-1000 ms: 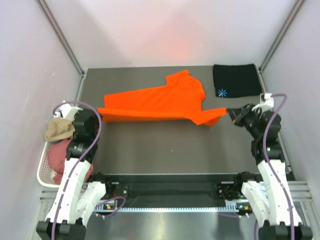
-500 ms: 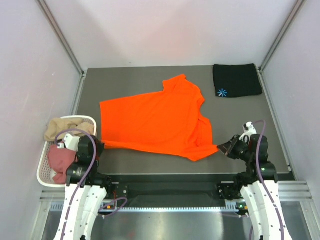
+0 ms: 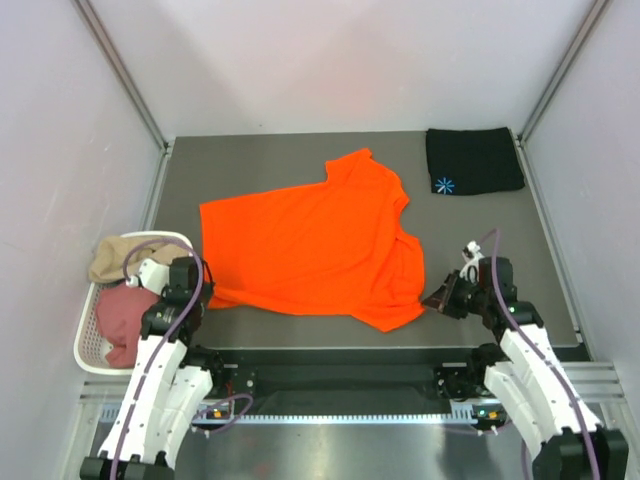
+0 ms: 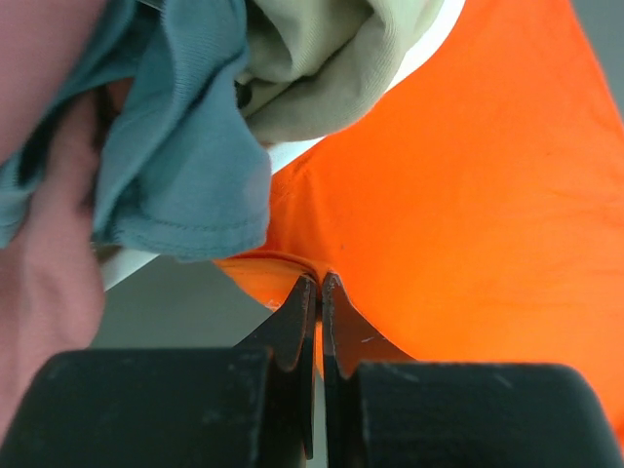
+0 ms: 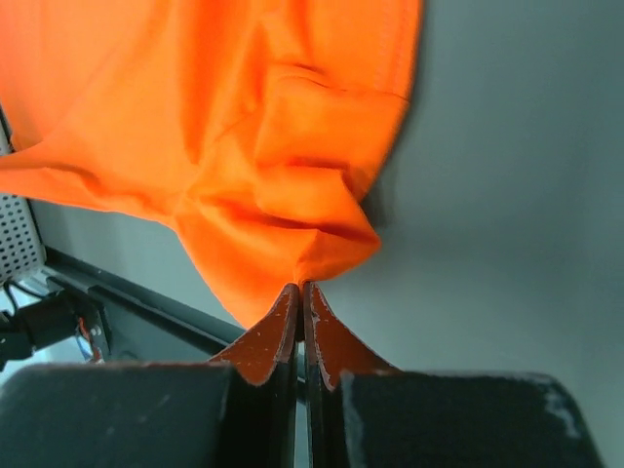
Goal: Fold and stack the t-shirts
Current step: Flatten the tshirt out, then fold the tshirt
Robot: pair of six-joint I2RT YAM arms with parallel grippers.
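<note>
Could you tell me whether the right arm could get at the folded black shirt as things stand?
Probably not yet: the right claw is shut on the orange shirt's corner. Otherwise bare table lies between it and the black shirt.

Orange t-shirt (image 3: 310, 245) from taut midair band to flat spread; left tool (image 4: 317, 283), right tool (image 5: 299, 288) nearer.

Left tool (image 4: 319, 285) pinches the orange t-shirt (image 4: 468, 195) edge beside teal cloth (image 4: 185, 166)

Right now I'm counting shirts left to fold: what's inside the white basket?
The white basket holds a tan shirt and a dusty pink shirt; the left wrist view also shows a teal cloth. Anything beneath them is covered.
</note>
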